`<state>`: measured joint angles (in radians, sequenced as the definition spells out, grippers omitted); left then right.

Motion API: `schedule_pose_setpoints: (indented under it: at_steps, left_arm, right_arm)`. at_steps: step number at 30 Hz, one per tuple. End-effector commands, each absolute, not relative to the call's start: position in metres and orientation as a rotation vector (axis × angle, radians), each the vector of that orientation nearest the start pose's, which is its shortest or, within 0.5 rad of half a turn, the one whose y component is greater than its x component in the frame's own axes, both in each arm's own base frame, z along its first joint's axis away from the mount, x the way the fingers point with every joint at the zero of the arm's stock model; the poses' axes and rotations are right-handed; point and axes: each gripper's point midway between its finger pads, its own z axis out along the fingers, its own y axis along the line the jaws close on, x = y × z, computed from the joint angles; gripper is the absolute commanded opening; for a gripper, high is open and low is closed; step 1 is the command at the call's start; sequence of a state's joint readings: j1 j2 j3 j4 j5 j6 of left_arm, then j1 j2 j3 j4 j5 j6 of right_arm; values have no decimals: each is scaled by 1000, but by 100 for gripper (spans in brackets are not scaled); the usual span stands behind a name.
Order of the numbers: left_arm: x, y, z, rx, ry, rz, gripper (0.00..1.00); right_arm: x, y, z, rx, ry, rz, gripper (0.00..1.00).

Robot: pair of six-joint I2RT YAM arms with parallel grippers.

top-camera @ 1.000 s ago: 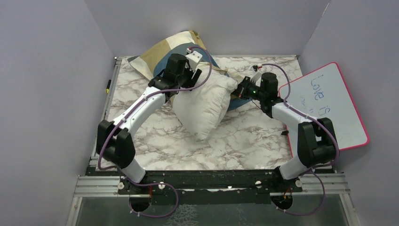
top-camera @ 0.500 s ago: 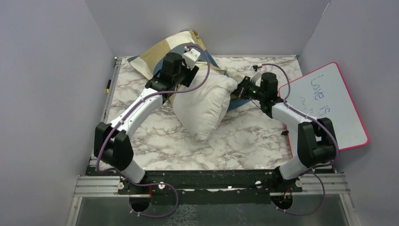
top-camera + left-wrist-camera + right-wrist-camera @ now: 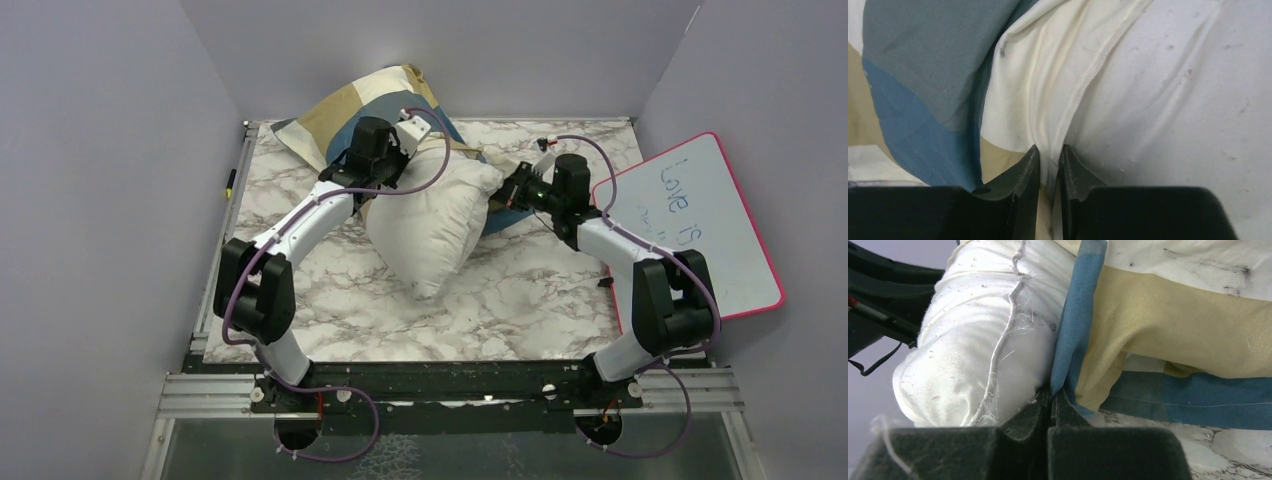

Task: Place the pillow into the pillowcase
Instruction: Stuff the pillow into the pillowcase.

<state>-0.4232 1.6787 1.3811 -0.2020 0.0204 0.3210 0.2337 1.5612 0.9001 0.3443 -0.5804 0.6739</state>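
Observation:
The plump off-white pillow (image 3: 430, 215) lies in the middle of the marble table, its far end against the blue, tan and cream pillowcase (image 3: 350, 105) bunched at the back. My left gripper (image 3: 398, 160) is at the pillow's far left corner. In the left wrist view my left gripper (image 3: 1049, 152) pinches a hemmed cream fold of the pillowcase (image 3: 1043, 85), with the pillow (image 3: 1173, 100) just to the right. My right gripper (image 3: 1052, 392) is shut on the pillowcase's blue edge (image 3: 1075, 325), right beside the pillow (image 3: 973, 350). From above, my right gripper (image 3: 503, 192) is at the pillow's right corner.
A pink-rimmed whiteboard (image 3: 700, 220) with writing leans at the table's right edge, next to my right arm. Grey walls close in the left, back and right. A small dark pen-like item (image 3: 230, 181) lies on the left rail.
My left gripper has closed from wide open onto the cream fold of the pillowcase, and the left arm's elbow has swung to the right. The right arm has stayed put.

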Motion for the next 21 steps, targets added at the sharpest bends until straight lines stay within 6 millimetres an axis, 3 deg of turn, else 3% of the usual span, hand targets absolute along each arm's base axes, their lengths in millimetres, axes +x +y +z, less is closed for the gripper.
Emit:
schedule_pose_setpoints:
  at_steps: [1,3,5,8,12,17,19,21]
  left_arm:
    - [454,-219,235,865,1816,-131,11]
    - [430,-240,261,913,1732,-162,2]
    - [400,-264,277,1001,1634,-173,0]
    - [362,-291,273,1145,1518,-191,0]
    - [342,-298,251,1218,1511,-262,0]
    - [316,-318,248,1315,1439,-416,0]
    - [306,-334,250,1339,1411,-503,6]
    - [307,-343,255,1292,1436,-554,22]
  right_arm:
    - [409,216,202,23,1899,1161,0]
    - [412,214,197,67,1907,1153,0]
    - [415,213,195,102,1906,1148,0]
    - [418,213,192,141,1916,1129,0]
    - [419,212,186,186,1928,1107,0]
    - [418,214,181,237,1937,1062,0]
    - [417,216,182,248,1935,1048,0]
    - [417,217,183,257,1933,1031,0]
